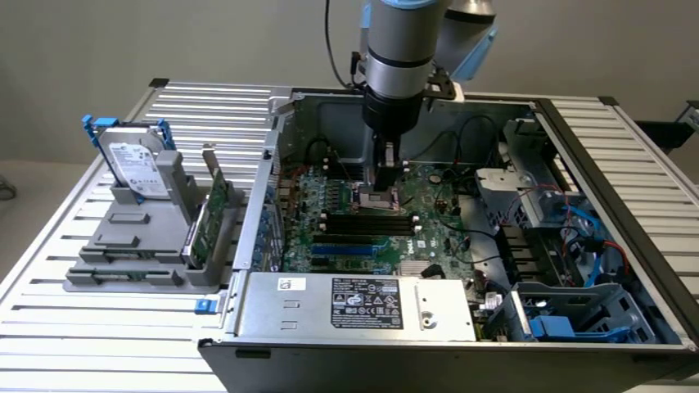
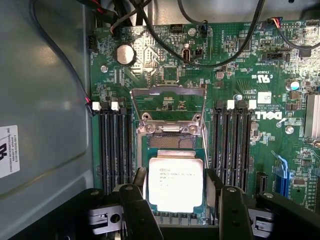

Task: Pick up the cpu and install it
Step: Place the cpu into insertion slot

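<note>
The cpu [image 2: 175,177], a small silver square chip, sits between the two dark fingers [image 2: 140,181] of my gripper [image 2: 176,189], which press on its opposite edges. It hangs low over the dark socket [image 2: 172,141], whose metal frame [image 2: 167,94] is flipped open behind it. In the exterior view my gripper [image 1: 385,184] reaches straight down into the open computer case, just above the socket [image 1: 377,199] on the green motherboard [image 1: 437,229]. The chip itself is hidden there behind the fingers.
Black memory slots [image 2: 112,145] flank the socket on both sides. Black cables [image 2: 220,50] loop over the board. On the exterior view's left a grey fixture [image 1: 131,246] carries an upright hard drive [image 1: 137,168] with blue handles. The power supply [image 1: 366,303] lies at the case's front.
</note>
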Motion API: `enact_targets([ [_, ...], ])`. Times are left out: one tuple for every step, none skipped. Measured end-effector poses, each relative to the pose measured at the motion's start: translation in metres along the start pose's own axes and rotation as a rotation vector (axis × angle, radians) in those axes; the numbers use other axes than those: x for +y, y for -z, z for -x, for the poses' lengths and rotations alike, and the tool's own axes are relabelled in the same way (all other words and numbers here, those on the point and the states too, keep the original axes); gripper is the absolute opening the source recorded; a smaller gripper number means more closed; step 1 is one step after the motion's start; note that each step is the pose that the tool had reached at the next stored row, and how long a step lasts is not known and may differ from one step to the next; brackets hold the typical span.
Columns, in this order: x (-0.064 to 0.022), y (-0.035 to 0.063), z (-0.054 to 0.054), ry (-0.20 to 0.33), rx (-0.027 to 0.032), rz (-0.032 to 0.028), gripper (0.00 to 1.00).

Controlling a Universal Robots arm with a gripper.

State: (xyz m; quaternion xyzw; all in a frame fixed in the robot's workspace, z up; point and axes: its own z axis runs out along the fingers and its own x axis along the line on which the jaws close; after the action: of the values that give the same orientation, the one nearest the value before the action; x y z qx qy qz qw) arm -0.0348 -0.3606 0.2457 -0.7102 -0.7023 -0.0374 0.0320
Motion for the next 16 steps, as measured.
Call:
enact_targets([
  [0.0000,-0.0018,0.000,0.000,-0.0012,-0.0001,0.55],
  [0.0000,-0.0036,0.000,0.000,-0.0019,0.0000,0.55],
  [-0.0001,-0.0054,0.000,0.000,-0.0025,0.0000,0.55],
  [-0.0001,-0.0072,0.000,0.000,-0.0032,0.0000,0.55],
  [-0.0001,-0.0092,0.000,0.000,-0.0039,0.0000,0.55],
  [-0.0001,-0.0111,-0.001,0.000,-0.0047,0.0000,0.55],
  [-0.0001,-0.0129,-0.001,0.000,-0.0058,0.0000,0.55],
  [-0.0001,-0.0148,-0.001,0.000,-0.0071,0.0001,0.55],
  [-0.0001,-0.0166,-0.002,0.000,-0.0086,0.0001,0.55],
  [-0.0001,-0.0185,-0.002,0.000,-0.0107,0.0001,0.55],
  [-0.0002,-0.0202,-0.003,0.000,-0.0131,0.0001,0.55],
  [-0.0002,-0.0218,-0.003,0.000,-0.0159,0.0002,0.55],
  [-0.0002,-0.0233,-0.003,0.001,-0.0194,0.0001,0.55],
  [-0.0002,-0.0245,-0.003,0.001,-0.0236,0.0002,0.55],
  [-0.0002,-0.0258,-0.003,0.002,-0.0281,0.0002,0.55],
  [-0.0002,-0.0269,-0.003,0.003,-0.0318,0.0001,0.55],
])
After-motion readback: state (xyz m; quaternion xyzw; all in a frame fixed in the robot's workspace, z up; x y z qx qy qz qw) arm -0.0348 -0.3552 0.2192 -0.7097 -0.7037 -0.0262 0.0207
